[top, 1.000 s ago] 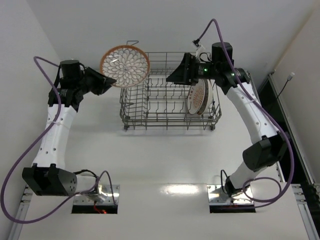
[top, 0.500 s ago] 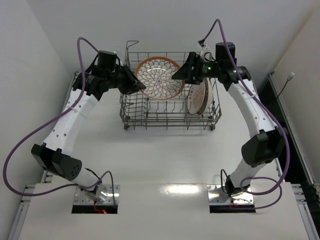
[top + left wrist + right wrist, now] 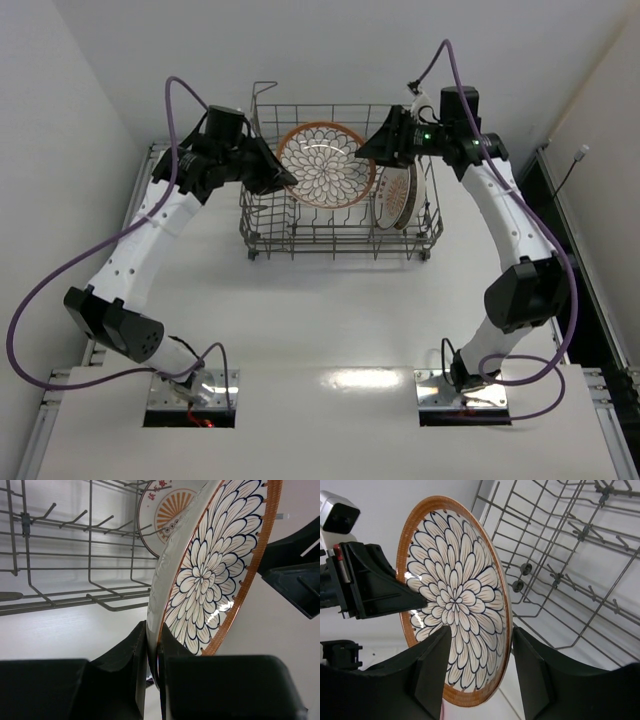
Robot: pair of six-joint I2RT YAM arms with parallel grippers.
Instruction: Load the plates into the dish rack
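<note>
My left gripper (image 3: 283,178) is shut on the left rim of a petal-lattice plate (image 3: 325,165) and holds it tilted over the middle of the dish rack (image 3: 340,242). In the left wrist view the jaws (image 3: 155,647) pinch the plate's rim (image 3: 210,580). My right gripper (image 3: 378,152) is open at the plate's right edge. In the right wrist view its fingers (image 3: 480,655) straddle the plate's lower rim (image 3: 455,600); I cannot tell if they touch. The sunburst plate (image 3: 393,195) stands upright at the rack's right end and also shows in the left wrist view (image 3: 170,512).
The wire rack with its upright tines (image 3: 75,545) (image 3: 580,540) stands at the back of the white table. Its tall handle loop (image 3: 262,95) rises at the back left. White walls close in on both sides. A second plate rim (image 3: 416,190) seems to stand behind the sunburst plate.
My left arm has carried the petal plate from outside the rack's left side to over its middle. My right gripper has shifted slightly up and right, close to the plate's right edge.
</note>
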